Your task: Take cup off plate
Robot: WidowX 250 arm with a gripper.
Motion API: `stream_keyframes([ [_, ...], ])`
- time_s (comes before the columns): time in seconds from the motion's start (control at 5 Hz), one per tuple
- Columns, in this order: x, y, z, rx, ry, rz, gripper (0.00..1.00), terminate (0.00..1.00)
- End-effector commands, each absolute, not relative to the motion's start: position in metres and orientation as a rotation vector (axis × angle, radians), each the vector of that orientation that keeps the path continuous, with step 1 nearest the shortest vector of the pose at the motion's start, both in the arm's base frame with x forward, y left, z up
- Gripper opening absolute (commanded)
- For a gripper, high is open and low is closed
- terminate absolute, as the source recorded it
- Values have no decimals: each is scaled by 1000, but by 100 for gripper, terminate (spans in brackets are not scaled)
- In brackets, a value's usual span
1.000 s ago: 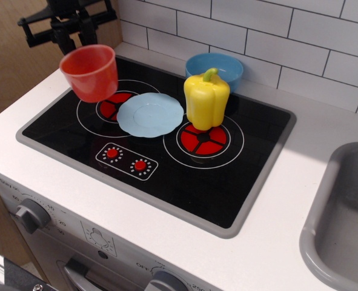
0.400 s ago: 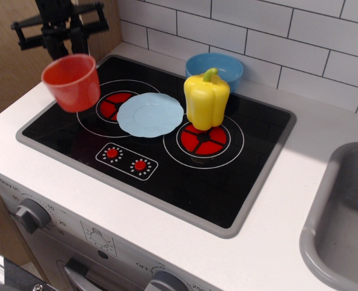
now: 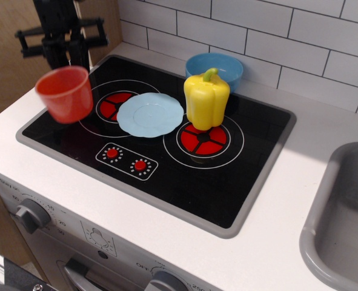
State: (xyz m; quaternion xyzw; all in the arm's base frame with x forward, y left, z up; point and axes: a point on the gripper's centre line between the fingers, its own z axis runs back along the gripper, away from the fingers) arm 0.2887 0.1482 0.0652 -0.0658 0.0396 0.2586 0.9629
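Note:
The red-orange cup (image 3: pixel 64 94) hangs tilted in the air over the left edge of the black cooktop (image 3: pixel 185 176), to the left of the plate. My black gripper (image 3: pixel 62 59) is right above it, shut on the cup's far rim. The pale blue plate (image 3: pixel 149 115) lies flat and bare between the two red burners, well apart from the cup. The fingertips are partly hidden behind the cup's rim.
A yellow pepper (image 3: pixel 206 99) stands on the right burner, touching the plate's right side. A darker blue bowl (image 3: pixel 215 64) sits behind it by the tiled wall. A grey sink (image 3: pixel 342 218) is at the right. Knobs (image 3: pixel 30 216) line the front edge.
The gripper has carried the cup left and downward, from above the left burner to over the cooktop's left edge. The plate, pepper and bowl have not moved.

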Motion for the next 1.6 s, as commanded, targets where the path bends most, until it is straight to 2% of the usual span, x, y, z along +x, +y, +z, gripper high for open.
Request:
stream_keyframes([
  [0.0,292,145,84,-85,-75,381,0,0],
  [0.2,293,142,81,-52,-99,362,0,0],
  [0.4,294,139,82,-46,-93,370,100,0],
  [0.8,295,135,89,-50,-102,389,100,0],
  [1.2,295,124,124,-96,-285,406,100,0],
  [1.4,295,115,139,-123,-331,363,100,100],
])
